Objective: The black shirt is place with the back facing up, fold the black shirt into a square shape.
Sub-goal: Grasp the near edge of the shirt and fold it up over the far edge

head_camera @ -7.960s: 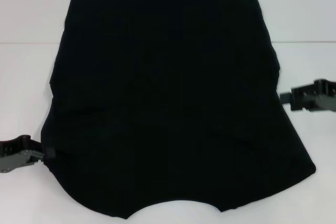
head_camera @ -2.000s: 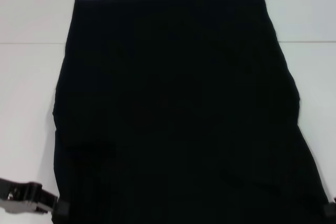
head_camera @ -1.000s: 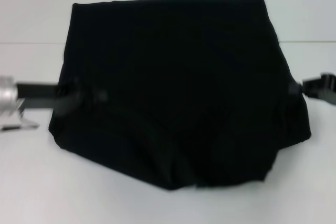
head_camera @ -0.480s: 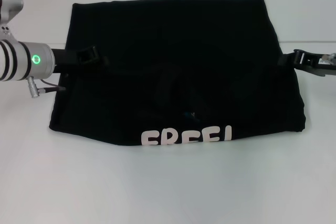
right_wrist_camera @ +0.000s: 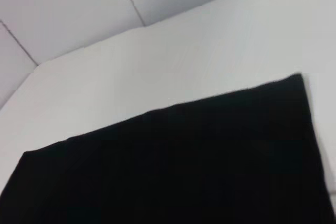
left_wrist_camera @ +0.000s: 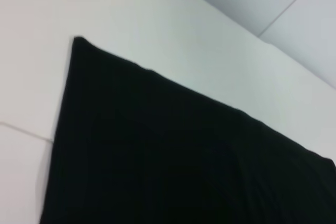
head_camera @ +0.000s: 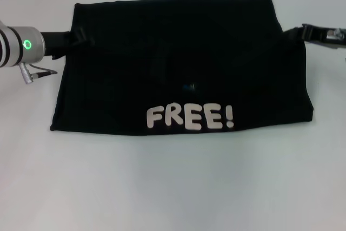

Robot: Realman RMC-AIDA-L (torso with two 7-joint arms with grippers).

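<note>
The black shirt [head_camera: 181,63] lay folded across the white table [head_camera: 173,187], its near half turned over onto the far half so that the white "FREE!" print [head_camera: 190,117] faced up along the near fold. The left gripper [head_camera: 75,37] sat at the shirt's far left edge and the right gripper [head_camera: 294,33] at its far right edge, apparently where they carried the corners to line up the fold. Whether either was clamped on cloth or had let go could not be told.
</note>
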